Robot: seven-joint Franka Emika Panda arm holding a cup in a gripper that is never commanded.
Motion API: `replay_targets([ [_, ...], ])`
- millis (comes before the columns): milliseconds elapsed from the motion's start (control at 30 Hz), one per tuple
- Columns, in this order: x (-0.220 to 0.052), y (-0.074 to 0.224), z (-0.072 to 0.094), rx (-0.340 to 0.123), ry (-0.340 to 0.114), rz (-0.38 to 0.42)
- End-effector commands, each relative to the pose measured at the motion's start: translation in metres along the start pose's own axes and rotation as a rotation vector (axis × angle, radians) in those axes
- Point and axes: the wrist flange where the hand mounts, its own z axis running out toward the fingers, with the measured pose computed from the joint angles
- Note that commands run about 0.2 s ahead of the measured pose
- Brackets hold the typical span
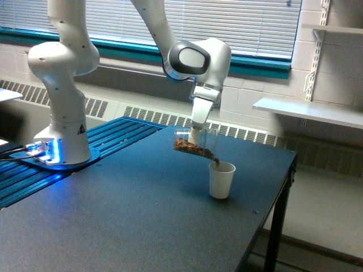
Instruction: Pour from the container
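The container [194,143], a clear plastic cup, is held tipped on its side above the dark table [130,221], its rim pointing to the exterior view's right and downward. Brown bits lie along its lower wall and stream from the rim into a white paper cup [221,179] standing upright on the table just below. My gripper [196,135] comes down from above and is shut on the container's wall. The white cup shows brown only where the stream enters at its rim.
The arm's white base [61,119] stands at the exterior view's left on a blue ridged plate [108,141]. The table's edge [282,192] drops off at the right. A white shelf [312,110] and window blinds line the back wall.
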Motion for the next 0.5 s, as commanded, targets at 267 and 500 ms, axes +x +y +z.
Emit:
replay_targets([
  [267, 0.0021, -0.0073, -0.007, -0.032, 0.002, 0.0],
  [500, 0.0028, -0.0079, -0.0069, -0.049, -0.006, -0.002],
])
